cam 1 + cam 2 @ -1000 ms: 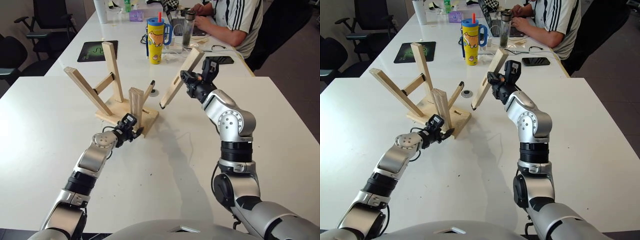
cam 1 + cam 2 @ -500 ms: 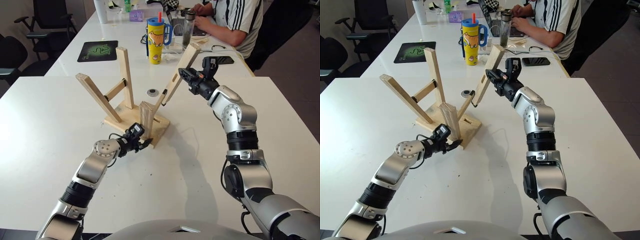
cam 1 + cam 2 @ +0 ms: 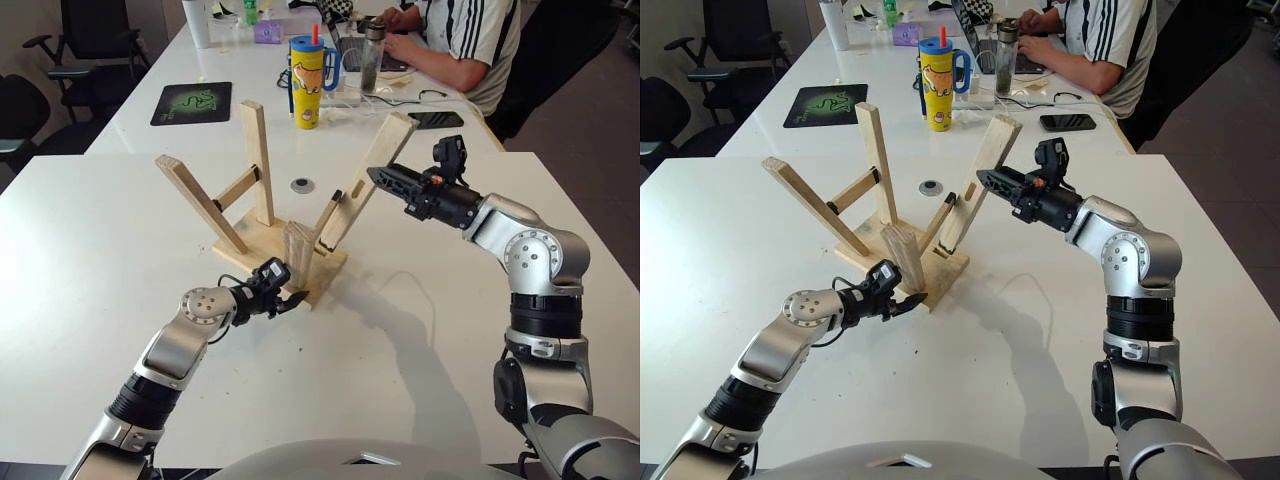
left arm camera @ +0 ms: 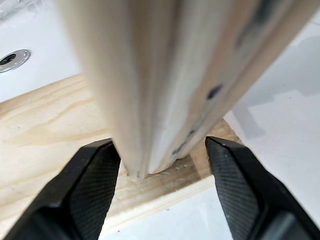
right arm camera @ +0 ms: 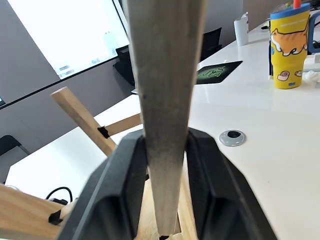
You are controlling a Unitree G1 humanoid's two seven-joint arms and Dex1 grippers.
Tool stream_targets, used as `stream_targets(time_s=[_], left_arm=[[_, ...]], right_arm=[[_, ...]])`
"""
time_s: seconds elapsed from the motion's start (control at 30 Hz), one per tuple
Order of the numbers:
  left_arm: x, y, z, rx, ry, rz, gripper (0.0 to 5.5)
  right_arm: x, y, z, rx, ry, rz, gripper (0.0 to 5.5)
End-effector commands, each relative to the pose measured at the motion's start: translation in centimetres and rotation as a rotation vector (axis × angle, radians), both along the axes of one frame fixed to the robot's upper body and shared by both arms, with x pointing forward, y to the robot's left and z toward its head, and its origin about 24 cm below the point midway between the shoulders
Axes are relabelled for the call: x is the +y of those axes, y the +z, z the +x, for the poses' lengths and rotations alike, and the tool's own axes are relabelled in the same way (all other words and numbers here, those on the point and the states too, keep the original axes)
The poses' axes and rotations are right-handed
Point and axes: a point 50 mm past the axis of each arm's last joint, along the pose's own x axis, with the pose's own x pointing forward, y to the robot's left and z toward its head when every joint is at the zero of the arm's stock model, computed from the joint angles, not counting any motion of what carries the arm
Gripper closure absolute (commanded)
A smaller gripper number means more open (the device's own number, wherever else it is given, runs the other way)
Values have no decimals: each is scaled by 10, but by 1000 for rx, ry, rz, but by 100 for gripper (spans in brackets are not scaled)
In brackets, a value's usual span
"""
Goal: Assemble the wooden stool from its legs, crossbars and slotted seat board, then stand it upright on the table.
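An upturned wooden stool lies on a white table (image 3: 730, 300), seat board (image 3: 945, 266) down. Two legs (image 3: 878, 160) joined by a crossbar (image 3: 855, 190) point up. The left gripper (image 3: 902, 297) sits at the base of a short near leg (image 3: 905, 250). The right gripper (image 3: 988, 180) clamps a tilted leg (image 3: 994, 146), whose foot is on the board.

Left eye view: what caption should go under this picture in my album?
Right gripper holds a leg slanted by the upside-down stool while left gripper grips its near leg.
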Motion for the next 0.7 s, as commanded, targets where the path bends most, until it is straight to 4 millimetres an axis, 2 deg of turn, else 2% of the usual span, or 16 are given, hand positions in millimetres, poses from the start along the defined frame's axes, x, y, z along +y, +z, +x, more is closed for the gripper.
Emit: stream_targets(time_s=[0.03,0.37,0.7], left_arm=[[4,-22,-16,131,-16,43,251],[2,-23,-18,133,-18,39,251],[3,-23,-19,140,-24,34,251]], right_arm=[[6,-5,12,5,-12,-34,446],[-2,-18,18,-21,26,-52,446],[1,-23,42,-37,48,-70,446]])
